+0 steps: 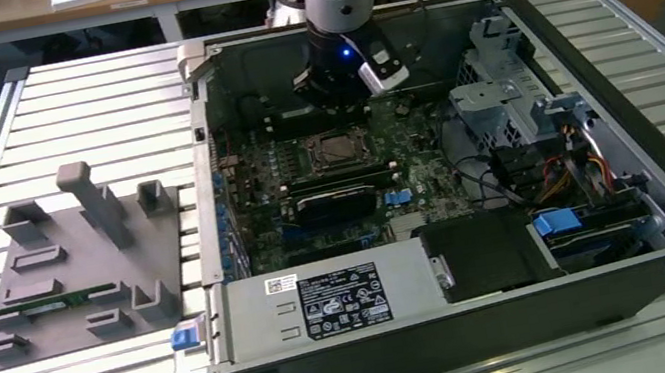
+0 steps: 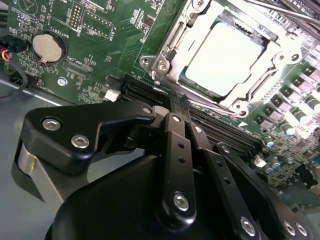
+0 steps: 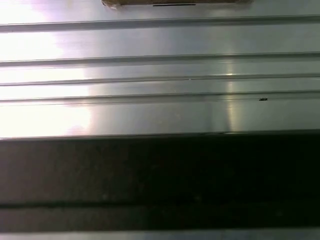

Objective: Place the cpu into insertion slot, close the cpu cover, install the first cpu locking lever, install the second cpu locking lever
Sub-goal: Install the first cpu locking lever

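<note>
From my remote station I see the open black metal computer case [image 1: 663, 222] lying on its side on the ribbed aluminium desk [image 1: 87, 96]. Inside it sits the green printed motherboard [image 1: 256, 174], with a silver-and-black power supply box [image 1: 325, 304] carrying a white-printed label at the near edge and grey metal drive cages [image 1: 496, 108] with bundled cables toward the exterior view's right.

In the second wrist view the small flat square cpu [image 2: 227, 57] with its pale silvery-grey metal top lies seated in the insertion slot [image 2: 187, 75], and the thin metal cpu cover [image 2: 280, 55] lies down flat around it, framing the chip through its square cut-out. A shiny wire locking lever [image 2: 167, 42] runs along one side of the socket. A round silver coin battery [image 2: 48, 46] sits in a holder on the board, with white lettering beside it that I cannot read.

The black end effector [image 1: 340, 87] hangs above the board just beyond the socket in the exterior view; its black linkage bars [image 2: 177, 165] with silver screws are in the second wrist view, and it is closed, holding nothing.

On the desk toward the exterior view's left rests a grey moulded plastic fixture block [image 1: 82, 264] with upright posts
</note>
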You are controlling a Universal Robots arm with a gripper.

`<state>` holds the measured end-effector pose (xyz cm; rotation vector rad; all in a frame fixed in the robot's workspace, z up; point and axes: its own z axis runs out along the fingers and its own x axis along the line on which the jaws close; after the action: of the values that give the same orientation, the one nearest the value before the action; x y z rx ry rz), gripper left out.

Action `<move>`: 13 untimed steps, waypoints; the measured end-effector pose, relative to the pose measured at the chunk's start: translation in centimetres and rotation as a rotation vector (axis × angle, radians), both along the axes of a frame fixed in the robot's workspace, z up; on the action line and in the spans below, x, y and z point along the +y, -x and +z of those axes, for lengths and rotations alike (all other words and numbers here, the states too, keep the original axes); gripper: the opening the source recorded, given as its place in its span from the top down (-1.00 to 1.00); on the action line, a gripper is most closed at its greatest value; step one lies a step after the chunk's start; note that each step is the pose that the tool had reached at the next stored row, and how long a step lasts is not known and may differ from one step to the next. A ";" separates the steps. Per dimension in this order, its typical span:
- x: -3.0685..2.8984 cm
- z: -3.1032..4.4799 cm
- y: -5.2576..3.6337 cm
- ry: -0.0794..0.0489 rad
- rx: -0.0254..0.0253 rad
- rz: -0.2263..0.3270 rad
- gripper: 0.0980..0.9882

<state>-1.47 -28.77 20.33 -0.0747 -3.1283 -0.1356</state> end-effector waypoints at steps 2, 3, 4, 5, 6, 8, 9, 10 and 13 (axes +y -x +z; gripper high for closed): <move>0.00 -0.12 -0.01 0.002 0.0000 0.000 0.98; 0.00 -0.17 -0.01 0.003 0.0000 0.000 0.98; 0.00 -0.22 -0.01 0.004 0.0000 0.000 0.98; 0.00 -0.27 -0.01 0.006 0.0000 0.000 0.98; 0.00 -0.31 -0.01 0.008 0.0000 0.000 0.98; 0.00 -0.35 -0.01 0.013 0.0003 0.000 0.98; 0.00 -0.37 -0.01 0.016 0.0002 0.000 0.98; 0.00 -0.37 -0.01 0.017 0.0002 0.000 0.98; 0.00 -0.38 -0.01 0.018 0.0000 0.000 0.98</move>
<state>-1.46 -28.77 19.95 -0.0746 -3.1299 -0.1069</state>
